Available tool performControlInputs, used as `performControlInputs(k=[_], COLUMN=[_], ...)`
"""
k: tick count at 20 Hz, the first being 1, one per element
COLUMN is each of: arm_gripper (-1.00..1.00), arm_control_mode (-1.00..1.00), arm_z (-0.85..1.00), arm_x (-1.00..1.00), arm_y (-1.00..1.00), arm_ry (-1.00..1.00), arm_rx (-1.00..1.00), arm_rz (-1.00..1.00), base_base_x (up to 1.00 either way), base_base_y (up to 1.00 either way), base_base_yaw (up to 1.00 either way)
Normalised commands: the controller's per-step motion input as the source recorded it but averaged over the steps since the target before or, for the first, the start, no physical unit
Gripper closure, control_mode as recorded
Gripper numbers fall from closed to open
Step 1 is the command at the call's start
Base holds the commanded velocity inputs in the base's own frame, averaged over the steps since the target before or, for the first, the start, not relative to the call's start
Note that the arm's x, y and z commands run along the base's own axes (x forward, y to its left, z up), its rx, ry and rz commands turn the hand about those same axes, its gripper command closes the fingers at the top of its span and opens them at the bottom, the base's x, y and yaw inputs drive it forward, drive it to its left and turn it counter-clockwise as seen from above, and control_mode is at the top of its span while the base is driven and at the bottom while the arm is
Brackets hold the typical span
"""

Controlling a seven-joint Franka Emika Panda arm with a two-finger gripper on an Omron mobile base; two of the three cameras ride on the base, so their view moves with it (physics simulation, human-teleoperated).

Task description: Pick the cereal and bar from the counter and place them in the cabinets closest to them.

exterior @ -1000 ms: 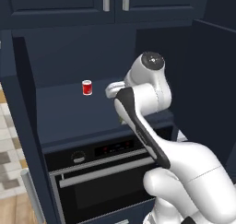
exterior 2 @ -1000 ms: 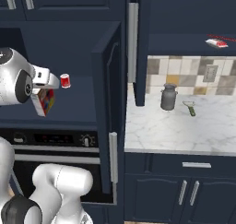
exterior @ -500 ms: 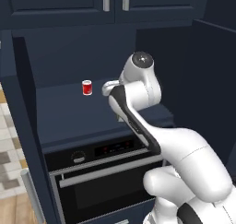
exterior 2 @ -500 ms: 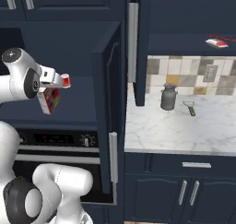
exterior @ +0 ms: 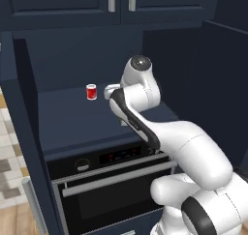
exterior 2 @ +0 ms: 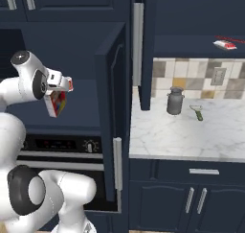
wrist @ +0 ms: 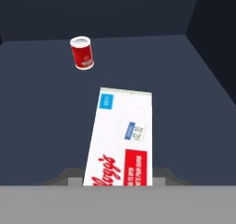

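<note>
My gripper (wrist: 117, 178) is shut on the cereal (wrist: 120, 140), whose white narrow side with a red label faces the hand camera. In the right base view the cereal (exterior 2: 57, 101) hangs tilted under the gripper (exterior 2: 55, 87), patchwork front showing, inside the open compartment of the tall navy cabinet (exterior: 77, 123) above the oven. It is held above the compartment floor. The bar (exterior 2: 224, 44), a small red-and-white packet, lies on the wall cabinet's shelf above the marble counter (exterior 2: 191, 136).
A red can with a white band (wrist: 82, 53) stands on the compartment floor beyond the box, also the can (exterior: 91, 91) left of my arm. The compartment's open door (exterior 2: 115, 107) juts out on the right. The black oven (exterior: 111, 181) sits below. A grey jug (exterior 2: 175, 101) stands on the counter.
The arm has swung further into the compartment with the cereal still held; the box shifted slightly toward the can and the back wall.
</note>
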Motion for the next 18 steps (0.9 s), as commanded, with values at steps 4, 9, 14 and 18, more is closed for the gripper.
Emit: performControlInputs(k=[4,9,14,18], arm_gripper=[1.0,1.0,1.0,1.0], arm_control_mode=[-1.0,-1.0,-1.0,-1.0], arm_z=[-0.18,-0.18,-0.17,-0.16], arm_x=[0.37,0.38,0.41,0.42], arm_y=[0.03,0.04,0.04,0.04], arm_ry=[0.02,0.02,0.01,0.02], arm_rx=[0.0,0.0,0.0,0.0], arm_rz=[-0.03,-0.03,-0.03,-0.03], base_base_x=[0.0,0.0,0.0,0.0], base_base_y=[0.0,0.0,0.0,0.0], base_base_yaw=[0.0,0.0,0.0,0.0])
